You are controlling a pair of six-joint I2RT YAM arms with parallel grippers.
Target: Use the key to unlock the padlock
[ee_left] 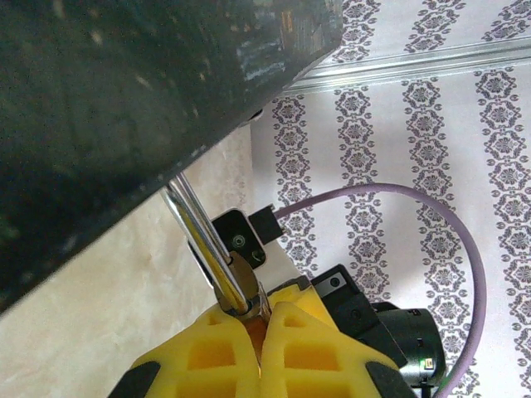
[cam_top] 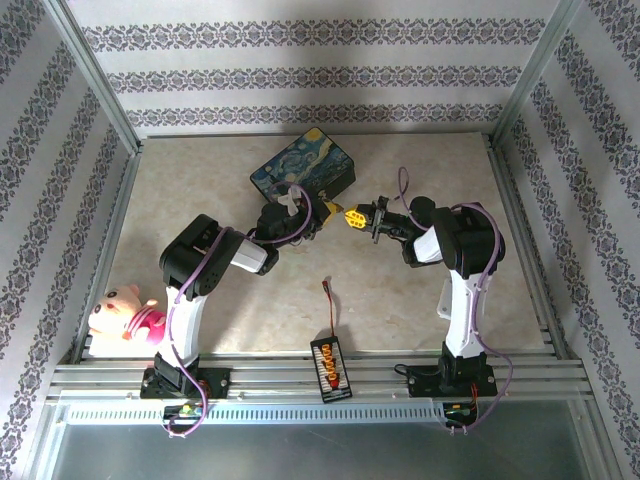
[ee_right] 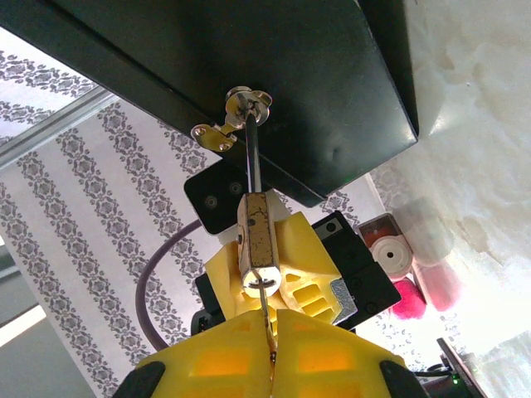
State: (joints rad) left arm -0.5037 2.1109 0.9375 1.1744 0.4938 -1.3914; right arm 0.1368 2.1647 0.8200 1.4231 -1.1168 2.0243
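The padlock (ee_right: 255,242) is tiny, oblong, scuffed brass-coloured metal

This is a robot test cell in a laboratory, not a home. Bare aluminium posts (cam_top: 95,80) frame flat wall panels (cam_top: 300,75) that carry printed striped wallpaper, like a stage set. The marble-look surface (cam_top: 400,310) ends at its near edge in aluminium rails (cam_top: 300,378), where the left arm (cam_top: 185,320) and the right arm (cam_top: 462,310) are bolted. Loose props lie on it: a plush toy (cam_top: 120,312) at the near left corner and a painted box (cam_top: 305,165) toward the far edge.
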